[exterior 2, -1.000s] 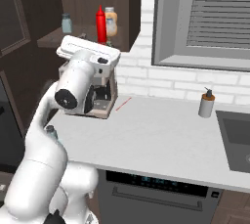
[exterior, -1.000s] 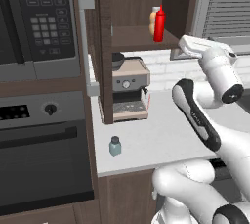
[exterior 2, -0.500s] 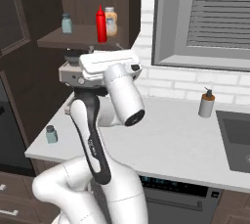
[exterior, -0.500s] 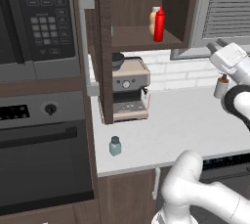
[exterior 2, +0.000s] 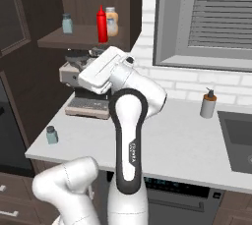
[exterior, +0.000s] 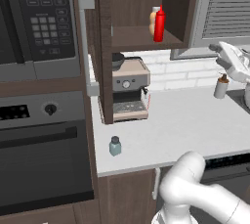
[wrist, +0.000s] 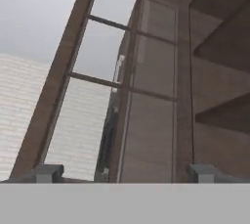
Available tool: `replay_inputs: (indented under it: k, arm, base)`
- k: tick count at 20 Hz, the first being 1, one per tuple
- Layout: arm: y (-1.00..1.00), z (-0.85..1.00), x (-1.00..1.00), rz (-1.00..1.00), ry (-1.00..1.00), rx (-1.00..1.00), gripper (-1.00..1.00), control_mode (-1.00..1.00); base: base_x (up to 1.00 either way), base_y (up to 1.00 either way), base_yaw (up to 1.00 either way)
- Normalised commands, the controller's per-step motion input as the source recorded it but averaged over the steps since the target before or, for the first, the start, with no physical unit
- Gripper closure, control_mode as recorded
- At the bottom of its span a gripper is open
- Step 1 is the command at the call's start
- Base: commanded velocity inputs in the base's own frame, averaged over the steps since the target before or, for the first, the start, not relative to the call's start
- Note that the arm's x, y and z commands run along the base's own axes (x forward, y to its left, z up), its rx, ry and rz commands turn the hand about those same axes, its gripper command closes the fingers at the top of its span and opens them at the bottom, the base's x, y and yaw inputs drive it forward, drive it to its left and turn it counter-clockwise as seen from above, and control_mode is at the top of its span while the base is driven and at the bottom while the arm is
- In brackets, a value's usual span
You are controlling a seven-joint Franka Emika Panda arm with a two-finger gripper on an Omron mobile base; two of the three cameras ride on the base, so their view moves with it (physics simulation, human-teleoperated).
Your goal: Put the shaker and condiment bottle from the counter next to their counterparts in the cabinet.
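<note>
The red condiment bottle (exterior: pixel 159 24) (exterior 2: pixel 102 25) stands on the shelf of the open cabinet (exterior: pixel 146 39), right beside the peach-orange counterpart bottle (exterior 2: pixel 111 21) (exterior: pixel 153 18). A second small shaker (exterior 2: pixel 67 23) sits further left on that shelf. The grey-blue shaker (exterior: pixel 115 145) (exterior 2: pixel 51 134) stands alone near the counter's front left corner. My gripper (wrist: pixel 124 174) is open with nothing between its fingertips (wrist: pixel 46 173). It hangs above the counter, below and to the right of the shelf, well away from both shakers, and faces brown cabinet framing.
A coffee machine (exterior: pixel 129 93) (exterior 2: pixel 83 89) sits under the cabinet. A grey pump dispenser (exterior: pixel 221 86) (exterior 2: pixel 208 104) stands by the brick wall, with a sink (exterior 2: pixel 238 135) to its right. Left of the cabinet door handle (exterior: pixel 86 47) are the microwave (exterior: pixel 36 20) and oven (exterior: pixel 44 145).
The hand has drawn back from the cabinet shelf to the right and the arm has swung into a new pose. The red bottle stays on the shelf. The jaws stay open.
</note>
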Motion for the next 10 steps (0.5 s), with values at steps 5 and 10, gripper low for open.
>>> replay_inputs:
  k: [5, 10]
  arm:
    - [-0.06, -0.07, -0.93, 0.62, 0.01, -0.5, -1.0, -1.0]
    - [0.0, -0.09, -0.99, 0.29, 0.05, -0.57, -1.0, -1.0]
  base:
    - [0.0, 0.0, 0.0]
    - [0.0, 0.0, 0.0]
